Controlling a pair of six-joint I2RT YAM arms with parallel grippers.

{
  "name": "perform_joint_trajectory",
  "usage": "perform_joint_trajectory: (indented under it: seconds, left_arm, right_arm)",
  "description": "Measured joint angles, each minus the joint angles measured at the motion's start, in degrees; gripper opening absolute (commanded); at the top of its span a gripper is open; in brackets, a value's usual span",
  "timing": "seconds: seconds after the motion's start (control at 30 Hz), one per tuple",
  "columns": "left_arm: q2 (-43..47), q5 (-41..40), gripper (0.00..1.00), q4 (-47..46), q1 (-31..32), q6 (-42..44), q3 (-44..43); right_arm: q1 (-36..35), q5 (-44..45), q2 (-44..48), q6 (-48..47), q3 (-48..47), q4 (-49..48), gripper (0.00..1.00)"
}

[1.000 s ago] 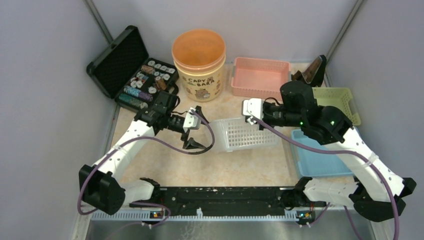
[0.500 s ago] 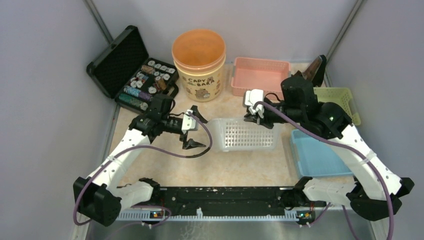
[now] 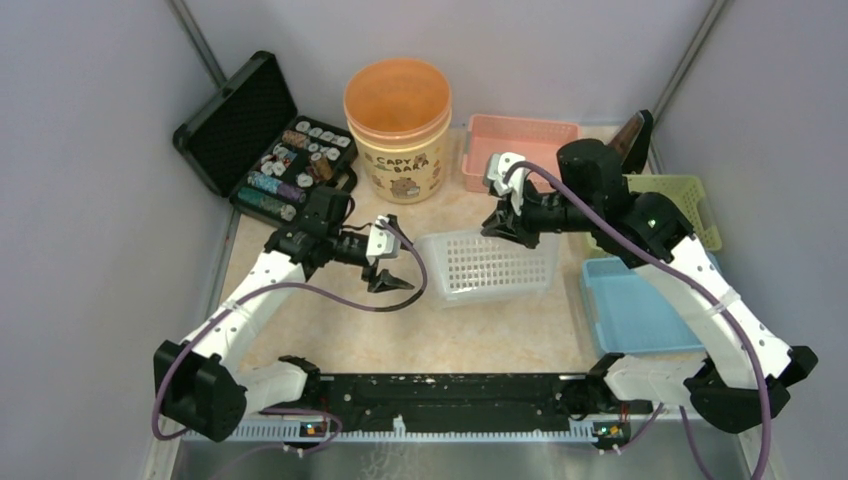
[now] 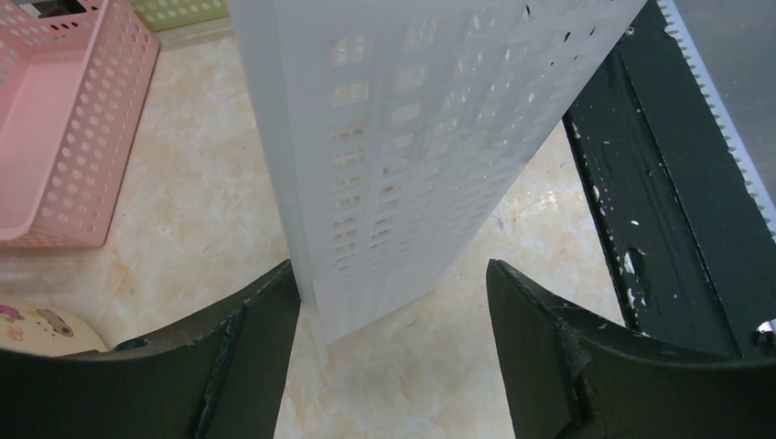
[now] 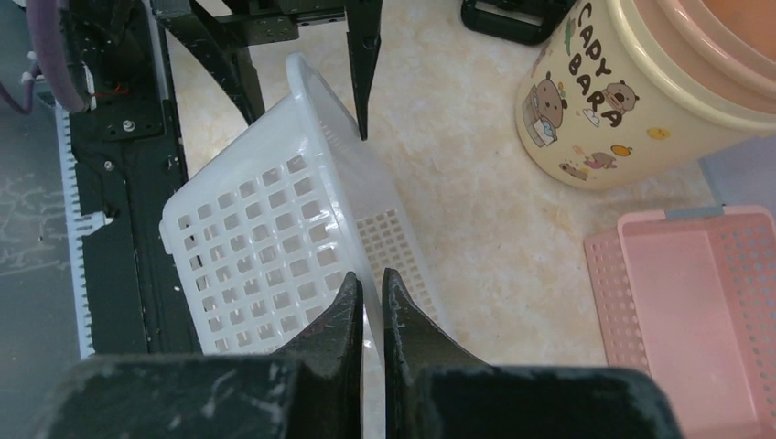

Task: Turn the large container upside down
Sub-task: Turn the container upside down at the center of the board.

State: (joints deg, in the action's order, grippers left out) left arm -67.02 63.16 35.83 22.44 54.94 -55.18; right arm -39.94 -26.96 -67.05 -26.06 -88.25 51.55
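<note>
The large container, a white perforated basket (image 3: 490, 265), stands tilted in the middle of the table with its back rim raised. My right gripper (image 3: 498, 226) is shut on that rim's thin wall (image 5: 265, 229), and the right gripper's fingers (image 5: 371, 279) pinch it from both sides. My left gripper (image 3: 398, 253) is open at the basket's left end. In the left wrist view a corner of the basket (image 4: 412, 137) reaches in between the left gripper's (image 4: 392, 274) spread fingers, close to the left one and well apart from the right one.
A cream bucket with an orange rim (image 3: 398, 130) stands at the back, with a pink basket (image 3: 520, 150) to its right. An open black case (image 3: 265, 140) lies at the back left. A green basket (image 3: 685, 200) and a blue tray (image 3: 630, 310) are on the right. A black rail (image 3: 450, 395) runs along the near edge.
My right gripper has turned nearly in place with the basket's rim, keeping the basket tipped up. The left gripper's jaws have narrowed a little beside the basket's left end.
</note>
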Motion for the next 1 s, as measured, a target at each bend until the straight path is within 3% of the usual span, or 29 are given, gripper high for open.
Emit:
perform_joint_trajectory:
  seconds: [0.33, 1.0]
  left_arm:
    - [-2.43, -0.02, 0.65, -0.44, -0.35, -2.62, -2.51]
    - [-6.91, 0.35, 0.54, -4.7, -2.95, -14.93, -4.17]
  right_arm:
    - [1.62, 3.39, -2.64, 5.77, -2.25, -3.82, 0.0]
    - [6.01, 12.39, -8.57, 11.17, -0.61, -5.7, 0.0]
